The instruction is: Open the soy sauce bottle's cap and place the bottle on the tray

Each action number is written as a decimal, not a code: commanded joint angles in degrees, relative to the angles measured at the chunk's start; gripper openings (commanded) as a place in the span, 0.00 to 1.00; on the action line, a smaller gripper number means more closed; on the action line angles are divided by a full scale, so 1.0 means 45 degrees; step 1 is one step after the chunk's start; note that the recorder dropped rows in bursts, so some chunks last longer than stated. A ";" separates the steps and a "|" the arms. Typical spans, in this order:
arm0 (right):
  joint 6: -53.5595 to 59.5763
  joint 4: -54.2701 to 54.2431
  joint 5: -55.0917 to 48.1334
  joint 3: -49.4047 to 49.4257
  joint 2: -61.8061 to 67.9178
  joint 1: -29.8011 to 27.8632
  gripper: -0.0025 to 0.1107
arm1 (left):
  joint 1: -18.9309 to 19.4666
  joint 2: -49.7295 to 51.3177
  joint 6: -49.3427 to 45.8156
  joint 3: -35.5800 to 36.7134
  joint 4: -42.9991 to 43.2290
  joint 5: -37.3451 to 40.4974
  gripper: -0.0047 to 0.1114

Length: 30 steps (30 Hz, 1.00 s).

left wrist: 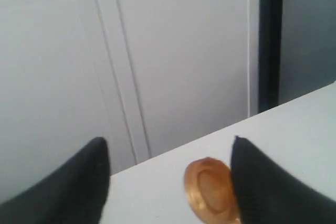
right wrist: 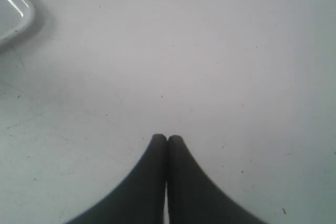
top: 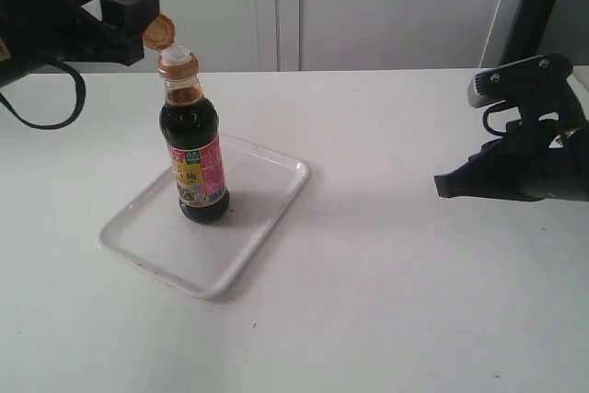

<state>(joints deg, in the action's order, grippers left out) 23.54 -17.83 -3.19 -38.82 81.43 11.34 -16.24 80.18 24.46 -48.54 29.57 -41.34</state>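
So the soy sauce bottle [top: 193, 149] is already stood upright on the tray [top: 147, 248], cap [top: 158, 31] flipped up toward the left gripper [top: 138, 20], which is spread wide with nothing held. The right gripper [top: 446, 185] is parked well off, clamped on nothing, so any backing away is best left to the nearer left arm.
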 commanded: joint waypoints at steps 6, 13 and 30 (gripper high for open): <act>0.0147 0.0008 0.0709 -0.0079 0.0030 0.0055 0.02 | 0.0041 -0.1944 -0.2788 -0.0066 -0.1666 0.3149 0.04; 0.0147 -0.0023 0.0043 -0.0979 0.0030 0.0363 0.02 | 0.0041 -0.2091 -0.2997 -0.1934 -0.2185 0.9516 0.04; -0.2370 0.3224 -0.7037 -0.4608 0.0030 0.0431 0.02 | 0.0041 -0.2099 -0.3077 -0.3759 -0.2185 1.9244 0.04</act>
<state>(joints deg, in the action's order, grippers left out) 19.76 -11.23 -30.34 -58.17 81.47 13.19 -16.14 71.40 10.67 -65.07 20.40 38.87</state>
